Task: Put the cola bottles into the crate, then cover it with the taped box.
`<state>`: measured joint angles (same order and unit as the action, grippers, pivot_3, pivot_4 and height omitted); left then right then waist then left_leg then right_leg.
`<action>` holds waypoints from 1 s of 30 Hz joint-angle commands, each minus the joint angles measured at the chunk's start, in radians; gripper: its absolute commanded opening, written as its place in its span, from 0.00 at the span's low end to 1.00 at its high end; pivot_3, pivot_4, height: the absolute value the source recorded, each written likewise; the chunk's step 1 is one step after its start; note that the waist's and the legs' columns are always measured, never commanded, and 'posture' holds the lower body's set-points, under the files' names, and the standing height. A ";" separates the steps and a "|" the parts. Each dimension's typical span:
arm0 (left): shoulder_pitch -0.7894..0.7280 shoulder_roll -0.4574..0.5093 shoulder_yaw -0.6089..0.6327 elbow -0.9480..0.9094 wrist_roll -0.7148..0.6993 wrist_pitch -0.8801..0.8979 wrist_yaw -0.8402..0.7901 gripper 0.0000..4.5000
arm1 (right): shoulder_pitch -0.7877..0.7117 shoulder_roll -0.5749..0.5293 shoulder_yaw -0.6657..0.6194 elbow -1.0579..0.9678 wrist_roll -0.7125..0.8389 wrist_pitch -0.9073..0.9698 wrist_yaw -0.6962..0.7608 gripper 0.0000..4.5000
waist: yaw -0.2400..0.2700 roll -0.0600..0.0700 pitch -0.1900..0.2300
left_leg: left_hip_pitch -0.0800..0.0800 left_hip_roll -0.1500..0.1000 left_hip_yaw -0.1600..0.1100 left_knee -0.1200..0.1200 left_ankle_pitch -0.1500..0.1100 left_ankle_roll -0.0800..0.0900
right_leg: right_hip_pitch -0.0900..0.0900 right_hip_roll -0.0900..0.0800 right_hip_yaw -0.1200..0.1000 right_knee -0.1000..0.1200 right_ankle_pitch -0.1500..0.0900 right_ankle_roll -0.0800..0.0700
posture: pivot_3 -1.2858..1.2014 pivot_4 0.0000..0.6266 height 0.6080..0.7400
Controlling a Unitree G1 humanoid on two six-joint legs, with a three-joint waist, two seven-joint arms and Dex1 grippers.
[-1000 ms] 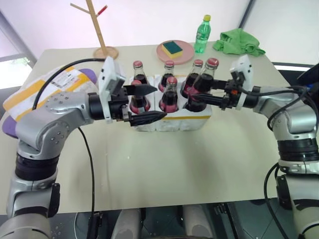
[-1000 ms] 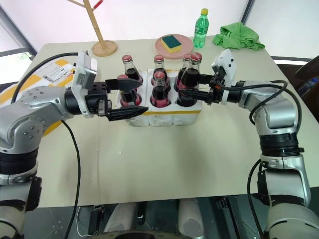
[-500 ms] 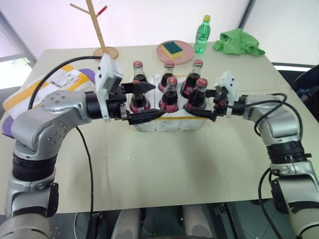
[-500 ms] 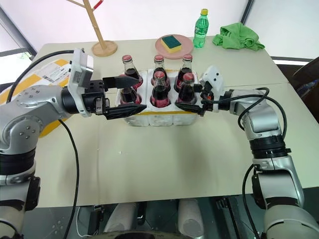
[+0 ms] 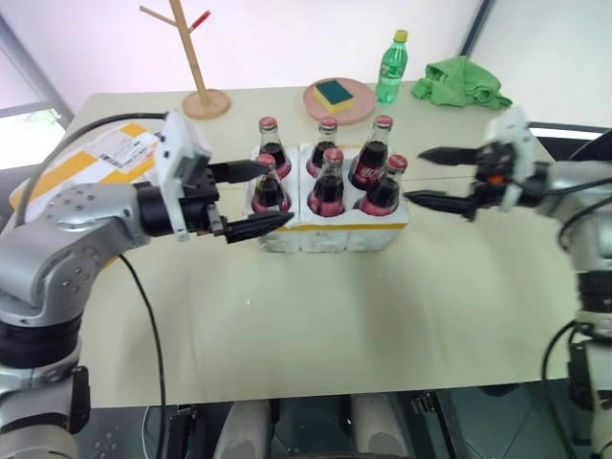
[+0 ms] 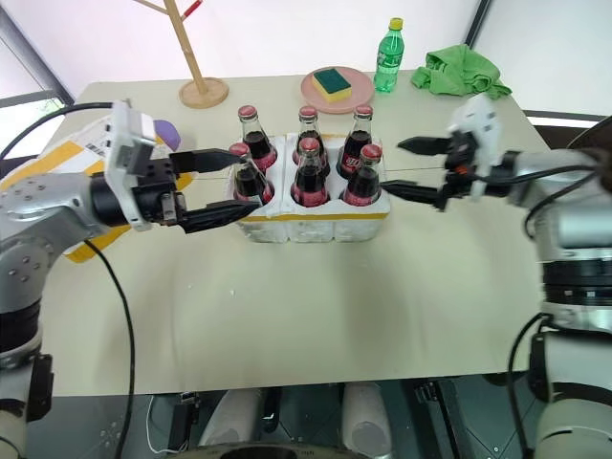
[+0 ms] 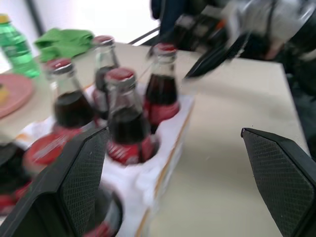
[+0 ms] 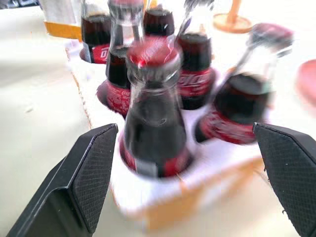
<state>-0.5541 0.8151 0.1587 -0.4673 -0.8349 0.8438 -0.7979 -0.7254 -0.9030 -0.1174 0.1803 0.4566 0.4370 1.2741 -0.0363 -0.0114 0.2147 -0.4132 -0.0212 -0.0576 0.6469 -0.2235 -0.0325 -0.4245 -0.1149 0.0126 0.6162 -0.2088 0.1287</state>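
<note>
6 cola bottles (image 5: 327,182) with red caps standing in the white crate (image 5: 330,228) mid-table, left gripper (image 5: 251,198) and right gripper (image 5: 435,177) both released, flanking it, bare table (image 5: 382,316) in front, taped box (image 5: 86,163) at left edge

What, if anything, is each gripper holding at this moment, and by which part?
Nothing. The left gripper and right gripper are both open and empty beside the crate, with all six cola bottles standing in it.

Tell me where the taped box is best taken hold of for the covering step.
Probably by two opposite side walls, one end effector per side: the taped box looks too wide for either open end effector alone. It lies at the robot's left, behind the left end effector, partly hidden, so its exact pose is unclear.
</note>
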 commanded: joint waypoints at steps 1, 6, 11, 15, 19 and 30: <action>0.034 0.044 0.070 -0.063 0.022 -0.026 0.018 1.00 | -0.042 -0.059 -0.050 0.007 0.037 -0.019 0.078 0.99 | -0.007 0.000 0.000 | 0.000 0.000 0.000 0.000 0.000 0.000 | 0.000 0.000 0.000 0.000 0.000 0.000 | 0.52 0.24 1.00; 0.243 0.149 0.171 -0.163 0.180 -0.108 0.038 1.00 | -0.157 -0.147 -0.100 -0.026 0.204 0.136 0.230 0.99 | -0.010 0.001 0.001 | 0.003 0.001 0.002 -0.002 0.000 0.000 | 0.000 0.000 0.001 0.001 -0.002 -0.003 | 0.52 0.24 1.00; 0.444 0.163 0.335 -0.278 0.274 -0.133 0.073 1.00 | -0.258 -0.133 -0.147 -0.105 0.430 0.375 0.242 0.99 | -0.005 0.001 0.000 | 0.002 0.002 0.002 -0.002 0.000 0.000 | 0.000 0.000 0.001 0.000 -0.002 -0.004 | 0.52 0.24 1.00; 0.605 0.120 0.487 -0.353 0.379 -0.156 0.113 1.00 | -0.185 -0.107 -0.112 -0.195 0.436 0.385 0.231 0.99 | 0.001 -0.002 -0.001 | 0.002 0.002 0.002 -0.002 -0.001 0.000 | 0.001 0.000 0.001 -0.002 -0.002 -0.004 | 0.52 0.24 1.00; 0.890 0.043 0.656 -0.435 0.580 -0.182 0.119 1.00 | -0.093 -0.084 -0.059 -0.227 0.374 0.314 0.243 0.99 | -0.007 -0.003 -0.002 | 0.002 0.001 0.004 -0.002 -0.001 0.000 | 0.000 -0.001 0.001 -0.002 -0.002 -0.004 | 0.52 0.24 1.00; 1.120 -0.019 0.615 -0.155 1.008 -0.379 0.296 1.00 | -0.124 -0.035 0.011 -0.152 0.298 0.223 0.279 0.99 | 0.000 -0.004 -0.002 | 0.001 0.002 0.004 -0.002 -0.002 0.000 | -0.002 -0.002 0.001 -0.003 -0.002 -0.005 | 0.52 0.24 1.00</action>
<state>0.5561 0.7945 0.7918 -0.6622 0.1072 0.5181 -0.5349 -0.8208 -0.9327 -0.0938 0.0318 0.7554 0.6750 1.5419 -0.0362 -0.0155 0.2123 -0.4123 -0.0193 -0.0529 0.6448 -0.2251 -0.0330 -0.4268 -0.1174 0.0134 0.6128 -0.2103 0.1236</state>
